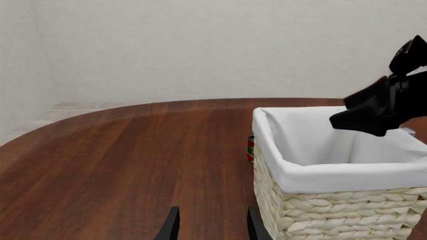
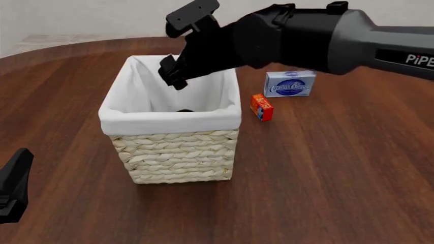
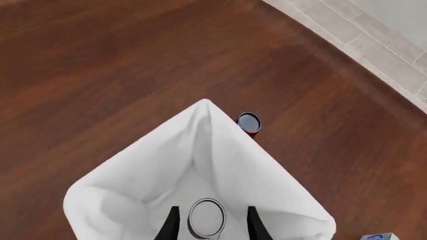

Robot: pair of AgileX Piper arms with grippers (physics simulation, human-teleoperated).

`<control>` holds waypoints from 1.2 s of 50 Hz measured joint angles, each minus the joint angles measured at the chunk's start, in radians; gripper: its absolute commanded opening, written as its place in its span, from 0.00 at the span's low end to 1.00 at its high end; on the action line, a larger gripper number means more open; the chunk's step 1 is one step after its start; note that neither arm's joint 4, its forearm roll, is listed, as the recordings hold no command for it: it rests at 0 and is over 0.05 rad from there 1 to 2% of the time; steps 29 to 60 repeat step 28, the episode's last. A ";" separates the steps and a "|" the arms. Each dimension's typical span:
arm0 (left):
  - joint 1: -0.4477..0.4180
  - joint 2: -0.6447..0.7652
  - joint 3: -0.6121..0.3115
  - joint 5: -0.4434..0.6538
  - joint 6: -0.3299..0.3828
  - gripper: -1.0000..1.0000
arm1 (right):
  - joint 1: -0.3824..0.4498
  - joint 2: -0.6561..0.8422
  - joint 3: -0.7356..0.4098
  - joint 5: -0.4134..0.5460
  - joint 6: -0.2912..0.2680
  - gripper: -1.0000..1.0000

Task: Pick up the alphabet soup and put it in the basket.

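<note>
The right hand [image 3: 208,225] hangs above the basket [image 2: 169,117], fingers parted and empty; the alphabet soup [image 3: 206,218] lies inside, between them. Withdrawing carelessly could snag the lining and tip the basket. The left hand [image 1: 210,225], also open, idles low on the near-left worktop [image 2: 339,168].

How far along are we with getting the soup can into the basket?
Mostly done, it looks: the alphabet soup sits inside the basket, down on the white lining. In hand: nothing. The right pincer hangs open above the can, with a gap on both sides. The left pincer is open and idle beside the basket. Left: lift the right arm out.
</note>
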State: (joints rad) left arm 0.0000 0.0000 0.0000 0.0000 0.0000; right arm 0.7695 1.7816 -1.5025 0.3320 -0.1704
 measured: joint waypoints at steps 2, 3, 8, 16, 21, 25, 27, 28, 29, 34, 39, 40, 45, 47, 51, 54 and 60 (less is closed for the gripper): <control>0.000 0.000 0.000 0.000 0.000 1.00 | 0.002 -0.009 0.001 0.001 -0.001 1.00; 0.000 0.000 0.000 0.000 0.000 1.00 | 0.003 -0.014 0.001 0.002 -0.001 1.00; 0.000 0.000 0.000 0.000 0.000 1.00 | 0.010 -0.040 0.002 0.007 -0.002 1.00; 0.000 0.000 0.000 0.000 0.000 1.00 | 0.025 -0.082 0.000 0.019 -0.007 1.00; 0.000 0.000 0.000 0.000 0.000 1.00 | 0.033 -0.107 -0.006 0.030 -0.012 1.00; 0.000 0.000 0.000 0.000 0.000 1.00 | 0.038 -0.126 -0.013 0.039 -0.017 1.00; 0.000 0.000 0.000 0.000 0.000 1.00 | 0.040 -0.135 -0.018 0.044 -0.019 1.00; 0.000 0.000 0.000 0.000 0.000 1.00 | 0.040 -0.140 -0.021 0.047 -0.020 1.00; 0.000 0.000 0.000 0.000 0.000 1.00 | 0.040 -0.140 -0.021 0.047 -0.020 1.00; 0.000 0.000 0.000 0.000 0.000 1.00 | 0.040 -0.140 -0.021 0.047 -0.020 1.00; 0.000 0.000 0.000 0.000 0.000 1.00 | 0.040 -0.140 -0.021 0.047 -0.020 1.00; 0.000 0.000 0.000 0.000 0.000 1.00 | 0.040 -0.140 -0.021 0.047 -0.020 1.00; 0.000 0.000 0.000 0.000 0.000 1.00 | 0.040 -0.140 -0.021 0.047 -0.020 1.00; 0.000 0.000 0.000 0.000 0.000 1.00 | 0.040 -0.140 -0.021 0.047 -0.020 1.00; 0.000 0.000 0.000 0.000 0.000 1.00 | 0.040 -0.140 -0.021 0.047 -0.020 1.00; 0.000 0.000 0.000 0.000 0.000 1.00 | 0.040 -0.140 -0.021 0.047 -0.020 1.00; 0.000 0.000 0.000 0.000 0.000 1.00 | 0.040 -0.140 -0.021 0.047 -0.020 1.00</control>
